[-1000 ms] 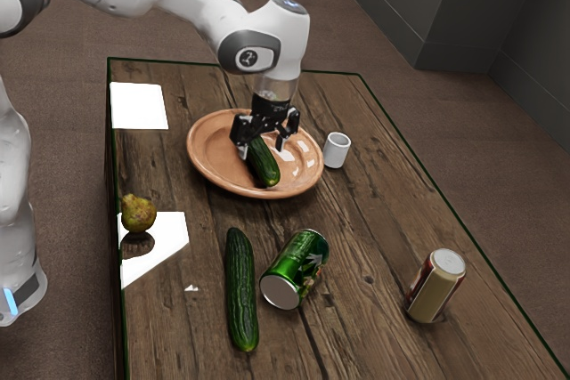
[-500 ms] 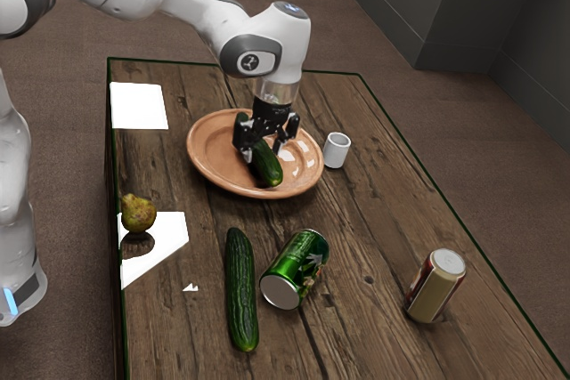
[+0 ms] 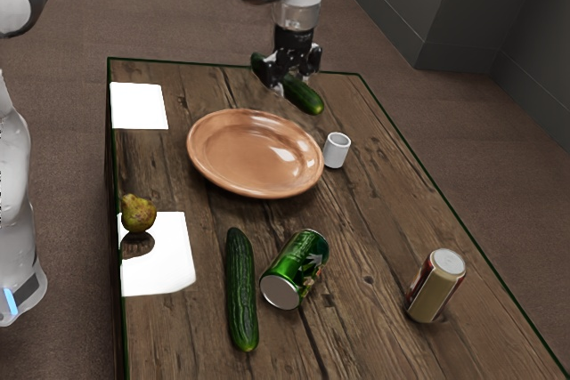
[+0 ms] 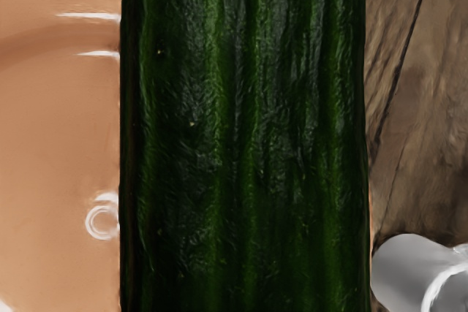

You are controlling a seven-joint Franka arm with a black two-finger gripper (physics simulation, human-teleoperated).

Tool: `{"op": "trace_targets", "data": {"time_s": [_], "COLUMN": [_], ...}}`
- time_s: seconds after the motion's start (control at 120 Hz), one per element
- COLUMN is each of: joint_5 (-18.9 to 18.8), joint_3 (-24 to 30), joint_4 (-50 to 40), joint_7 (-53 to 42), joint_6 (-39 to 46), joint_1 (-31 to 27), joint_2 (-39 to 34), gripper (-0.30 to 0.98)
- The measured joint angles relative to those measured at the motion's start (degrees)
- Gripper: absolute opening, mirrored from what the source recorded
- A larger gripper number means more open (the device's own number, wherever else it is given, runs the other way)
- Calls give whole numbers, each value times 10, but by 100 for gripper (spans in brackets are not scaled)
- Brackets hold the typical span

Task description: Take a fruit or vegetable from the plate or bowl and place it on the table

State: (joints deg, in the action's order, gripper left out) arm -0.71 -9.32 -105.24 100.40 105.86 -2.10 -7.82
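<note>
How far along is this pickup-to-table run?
The pickup looks done: a cucumber is clamped in the hand, clear of the plate. Carrying is under way, with the cucumber held up in the air. Left to do: lower it onto the bare wood of the table, then let go, since the hand is closed on it.

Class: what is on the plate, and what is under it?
The plate is bare on top. Under it is the wooden table; whatever the plate covers there cannot be seen.
</note>
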Motion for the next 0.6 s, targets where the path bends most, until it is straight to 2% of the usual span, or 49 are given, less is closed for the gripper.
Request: {"op": "trace_targets", "data": {"time_s": [0.1, 0.183, 0.283, 0.6], "joint_5": [7, 21, 41, 76], "joint_3": [-10, -12, -11, -10], "joint_4": [115, 171, 231, 380], "joint_7": [-6, -15, -26, -62], "joint_6": [-49, -75, -95, -154], "joint_1": [-40, -68, -74, -158], "joint_2": [96, 159, 232, 365], "gripper": [21, 21, 20, 20]}}
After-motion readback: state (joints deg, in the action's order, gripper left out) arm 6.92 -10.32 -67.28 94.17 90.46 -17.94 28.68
